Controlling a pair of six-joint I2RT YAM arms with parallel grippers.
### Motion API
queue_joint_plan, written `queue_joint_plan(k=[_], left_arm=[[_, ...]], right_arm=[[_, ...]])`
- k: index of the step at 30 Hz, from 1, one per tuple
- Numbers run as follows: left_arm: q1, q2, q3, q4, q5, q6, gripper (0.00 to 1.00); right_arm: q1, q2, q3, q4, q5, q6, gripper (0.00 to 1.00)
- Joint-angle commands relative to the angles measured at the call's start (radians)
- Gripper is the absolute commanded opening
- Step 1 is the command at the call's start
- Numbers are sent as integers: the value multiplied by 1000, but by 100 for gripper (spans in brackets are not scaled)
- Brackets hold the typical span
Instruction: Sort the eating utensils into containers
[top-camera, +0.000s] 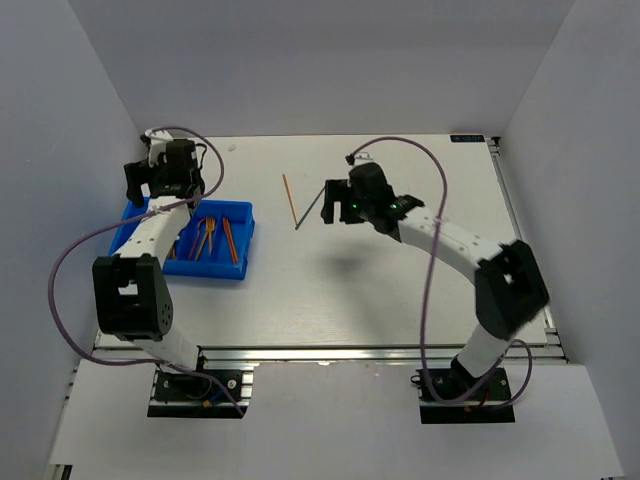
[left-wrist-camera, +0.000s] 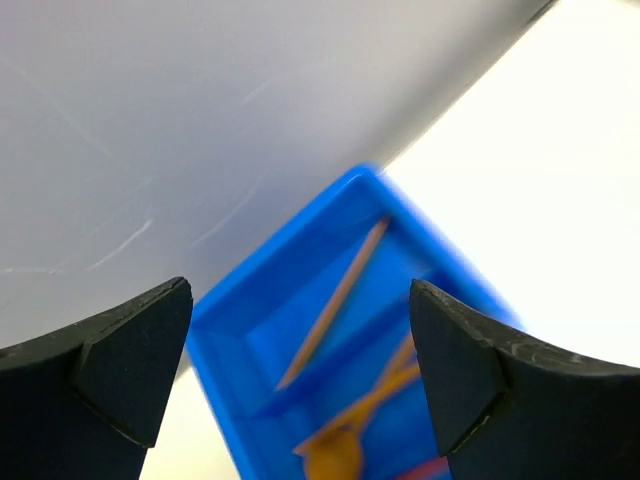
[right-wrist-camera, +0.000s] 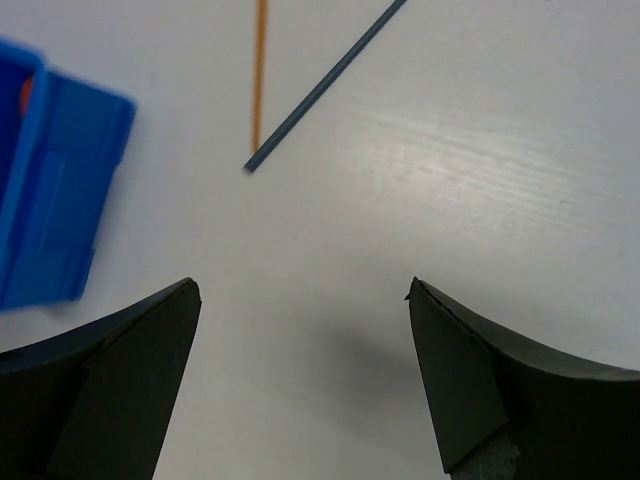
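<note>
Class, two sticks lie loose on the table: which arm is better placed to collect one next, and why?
Right. The right end effector hovers open beside the dark blue stick and orange stick, both in its wrist view. The left end effector hangs open by the blue bin, farther away.

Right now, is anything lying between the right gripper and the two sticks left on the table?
Nothing visible. The right gripper hangs open over bare table, and the dark blue stick and orange stick lie just ahead of it with only tabletop between. The blue bin sits off to one side.
</note>
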Motion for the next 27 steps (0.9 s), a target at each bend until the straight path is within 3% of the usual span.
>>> queue_joint_plan(k=[1,3,6,8,11,14,18,23,27], left_arm=[[-17,-164,140,-313,134,-243,98],[-17,-219,142,-384,232,-348,98],[-16,-371,29,-397,390,-363,98],[-17,-533,-139,-301,544,-345,98],[-17,-703,-298,-172,582,-336,98],[-17,-715,-348,-176,607,-339,98],[-17,-652,-331,-201,680,-339,98],[-17,-647,-325,-204,726,-340,98],[-17,-658,-331,-196,751,-343,98]], right_arm=[[10,193,197,-127,257,123,89],[24,275,284,-157,341,147,89],[33,465,507,-248,407,161,89],[33,620,726,-352,444,202,89],[46,755,889,-474,517,239,89],[52,769,842,-393,477,245,78],[64,800,854,-339,436,258,72],[73,849,911,-373,444,277,69],[105,788,847,-353,524,313,69]])
